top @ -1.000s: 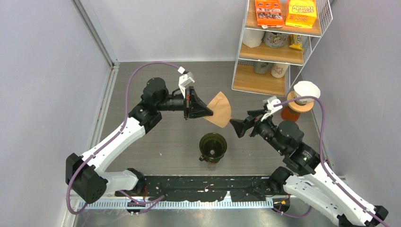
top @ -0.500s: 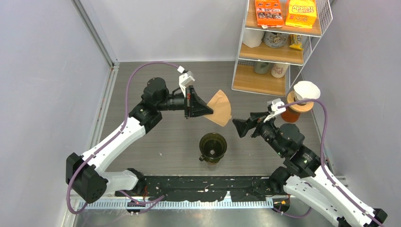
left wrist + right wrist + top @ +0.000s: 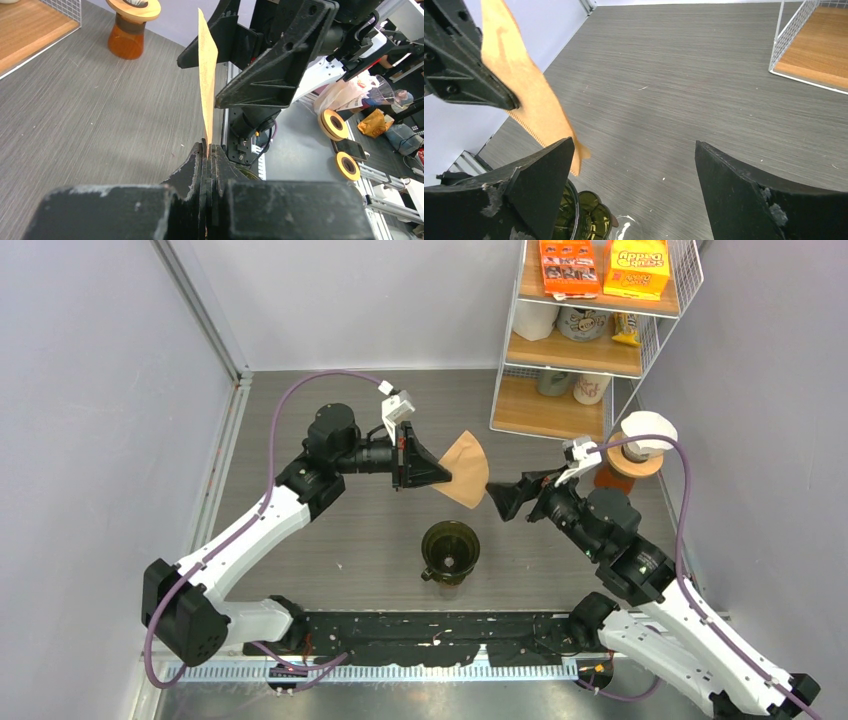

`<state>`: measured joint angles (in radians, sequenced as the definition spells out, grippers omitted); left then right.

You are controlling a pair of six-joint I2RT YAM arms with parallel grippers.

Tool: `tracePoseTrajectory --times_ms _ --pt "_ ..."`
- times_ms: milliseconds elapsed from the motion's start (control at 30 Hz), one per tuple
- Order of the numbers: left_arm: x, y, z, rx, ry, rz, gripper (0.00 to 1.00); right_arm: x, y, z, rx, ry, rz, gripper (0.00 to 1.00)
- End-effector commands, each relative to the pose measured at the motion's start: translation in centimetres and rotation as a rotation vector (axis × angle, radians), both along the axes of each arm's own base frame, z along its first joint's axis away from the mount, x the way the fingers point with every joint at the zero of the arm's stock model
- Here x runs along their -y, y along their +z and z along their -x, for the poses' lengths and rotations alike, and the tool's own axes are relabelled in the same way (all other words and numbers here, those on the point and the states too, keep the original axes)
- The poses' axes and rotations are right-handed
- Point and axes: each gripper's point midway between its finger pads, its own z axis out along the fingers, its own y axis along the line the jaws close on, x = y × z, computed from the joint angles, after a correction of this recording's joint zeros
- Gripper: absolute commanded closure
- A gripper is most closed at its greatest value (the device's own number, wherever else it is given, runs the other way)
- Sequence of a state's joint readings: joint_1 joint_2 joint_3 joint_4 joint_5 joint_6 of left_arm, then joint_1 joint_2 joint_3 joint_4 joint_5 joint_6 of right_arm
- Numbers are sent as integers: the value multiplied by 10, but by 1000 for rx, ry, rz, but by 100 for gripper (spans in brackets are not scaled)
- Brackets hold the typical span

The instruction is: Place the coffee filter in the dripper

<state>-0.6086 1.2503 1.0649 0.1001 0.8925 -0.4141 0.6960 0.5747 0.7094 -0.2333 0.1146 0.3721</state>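
Left gripper (image 3: 443,478) clamped tight on brown paper coffee filter (image 3: 466,468), pinching its near-left edge; filter held flat, folded, in the air, fanning out to the right. Left wrist view: filter (image 3: 207,85) seen edge-on, upright, rising from the closed jaws of the left gripper (image 3: 207,149), no gap visible. Right gripper (image 3: 497,502) just right of the filter's lower corner, jaws spread wide, holding nothing; right wrist view shows the right gripper (image 3: 634,146) with the filter (image 3: 524,95) beside its left finger, contact with the finger cannot be told. Dark green glass dripper (image 3: 426,545) stands on the table (image 3: 330,530) near the arm bases, below and nearer than the filter, well apart from it; inside bare, drain hole visible at bottom, no filter in it. It sits on a clear glass vessel, mostly hidden. Dripper rim (image 3: 591,205) at the bottom edge of the right wrist view under the left finger. Far right: amber dripper stand with wooden collar (image 3: 645,466), white paper filter (image 3: 648,427) seated in it. Wire shelf rack (image 3: 540,405) far right: top shelf has two orange boxes (image 3: 570,265), middle shelf a white cup and a yellow packet, bottom shelf two mugs (image 3: 590,388).
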Motion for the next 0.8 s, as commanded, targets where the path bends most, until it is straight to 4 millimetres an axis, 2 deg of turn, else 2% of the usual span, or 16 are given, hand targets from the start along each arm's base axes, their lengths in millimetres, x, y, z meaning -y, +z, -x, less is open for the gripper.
tracePoseTrajectory --times_ms 0,267,600,767 --pt "1 18 1 58 -22 35 100 3 22 -8 11 -39 -56 3" --pt "1 17 -3 59 -14 34 100 13 9 -15 -29 -86 -42 4" --pt "2 17 -3 47 -23 36 100 -1 15 -9 -8 0 -85 6" --pt "1 15 -6 54 2 25 100 10 14 -9 -8 -50 -69 6"
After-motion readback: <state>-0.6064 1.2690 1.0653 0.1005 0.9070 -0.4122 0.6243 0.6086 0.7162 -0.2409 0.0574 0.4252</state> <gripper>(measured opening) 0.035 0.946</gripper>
